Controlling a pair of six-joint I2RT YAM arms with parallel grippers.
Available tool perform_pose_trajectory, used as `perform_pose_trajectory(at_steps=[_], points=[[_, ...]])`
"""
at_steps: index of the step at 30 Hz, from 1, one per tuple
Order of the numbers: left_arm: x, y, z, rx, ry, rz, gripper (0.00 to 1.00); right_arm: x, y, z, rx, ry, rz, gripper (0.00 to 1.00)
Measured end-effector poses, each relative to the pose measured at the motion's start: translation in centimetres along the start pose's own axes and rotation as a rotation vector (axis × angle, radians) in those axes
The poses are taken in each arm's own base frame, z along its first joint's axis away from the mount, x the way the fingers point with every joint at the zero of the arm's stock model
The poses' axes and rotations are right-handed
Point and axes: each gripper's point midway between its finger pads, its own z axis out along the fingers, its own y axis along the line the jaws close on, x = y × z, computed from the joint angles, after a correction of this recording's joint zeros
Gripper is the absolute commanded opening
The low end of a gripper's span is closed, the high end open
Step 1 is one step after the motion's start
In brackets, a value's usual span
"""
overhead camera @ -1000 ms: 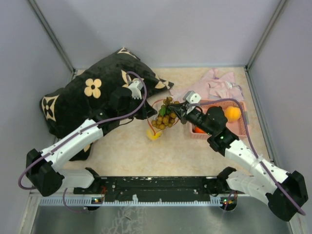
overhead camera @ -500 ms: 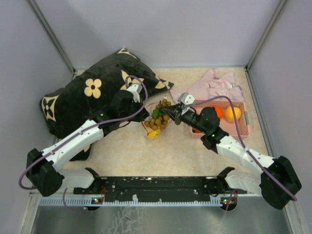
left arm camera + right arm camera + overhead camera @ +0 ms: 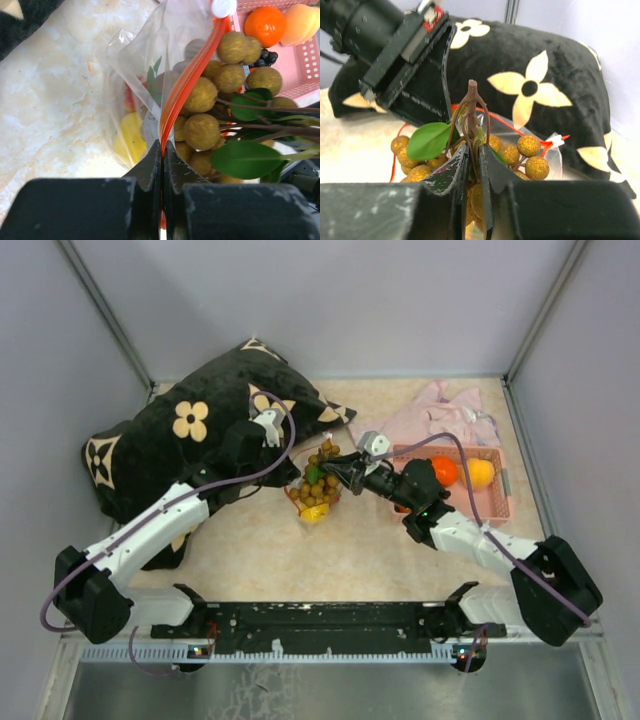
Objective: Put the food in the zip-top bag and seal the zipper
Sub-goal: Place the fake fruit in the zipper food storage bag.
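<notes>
Right gripper [image 3: 474, 150] is opening around the grape bunch's stem at the zip-top bag [image 3: 132, 75] mouth. Left gripper [image 3: 163, 150] pinches the zipper [image 3: 192, 75] edge. Lemon [image 3: 127, 142] is bagged. The orange [image 3: 265, 25] and other fruit lie in the pink basket [image 3: 305, 65] — loading incomplete, sealing not yet done.

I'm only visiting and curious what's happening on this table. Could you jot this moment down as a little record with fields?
Left gripper: shut on the zipper of the zip-top bag
Right gripper: slightly open and opening, around the stem of the grape bunch
Grape bunch: at the bag's open mouth
Inside bag: yellow lemon
In pink basket: orange fruit, dark grapes
Zipper: not sealed
</notes>
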Motion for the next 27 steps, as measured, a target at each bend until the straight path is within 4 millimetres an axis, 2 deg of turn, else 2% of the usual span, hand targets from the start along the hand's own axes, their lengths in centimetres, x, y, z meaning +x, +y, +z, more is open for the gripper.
perform_pose_trajectory(at_steps=[4,8,11,19,27], points=[[-0.1,0.2,-0.1,0.022,0.013,-0.032,0.03,1.7,0.3,0.3,-0.020,0.038,0.019,0.34],[-0.1,0.2,-0.1,0.037,0.022,-0.047,0.02,1.8,0.4,0.3,-0.026,0.050,0.023,0.40],[0.1,0.1,-0.1,0.046,0.032,-0.062,0.01,1.9,0.3,0.4,-0.026,0.066,0.030,0.48],[0.7,1.0,0.0,0.047,0.056,-0.108,0.00,0.3,-0.1,1.0,-0.019,0.069,0.036,0.62],[1.0,1.1,0.0,0.060,0.072,-0.127,0.00,-1.7,-0.9,0.4,0.039,0.075,0.039,0.66]])
